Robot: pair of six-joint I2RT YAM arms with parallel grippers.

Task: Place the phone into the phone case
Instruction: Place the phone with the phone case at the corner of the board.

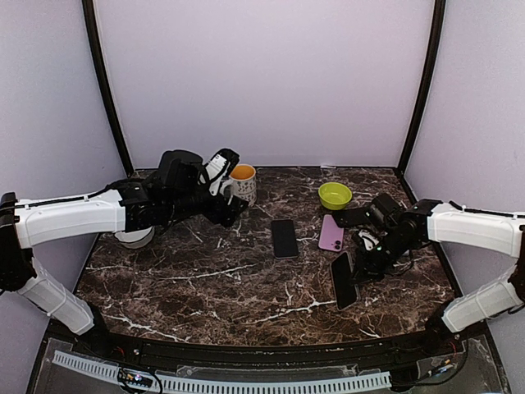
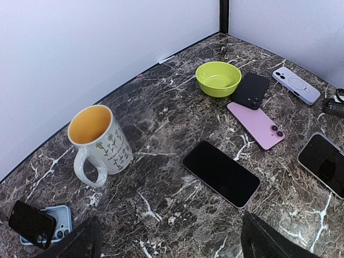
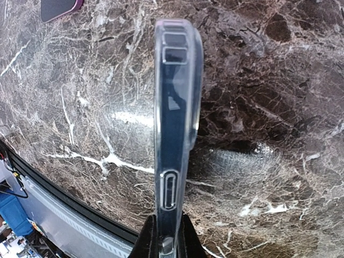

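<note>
My right gripper (image 3: 165, 243) is shut on the long edge of a dark phone with a clear case around its rim (image 3: 174, 107), seen edge-on just above the marble. In the top view this phone (image 1: 343, 281) lies at front right, with the right gripper (image 1: 362, 263) at its right long side. It also shows in the left wrist view (image 2: 325, 164). A black phone (image 1: 285, 238) lies screen up at centre (image 2: 220, 173). A pink phone (image 1: 331, 233) lies back up beside it (image 2: 256, 124). My left gripper (image 1: 228, 205) is open and empty by the mug.
A white flowered mug (image 1: 242, 182) (image 2: 99, 142) and a green bowl (image 1: 335, 195) (image 2: 218, 78) stand at the back. A black case (image 2: 250, 90) and a lavender case (image 2: 295, 85) lie near the bowl. A blue case with a black phone on it (image 2: 37, 223) lies at the left.
</note>
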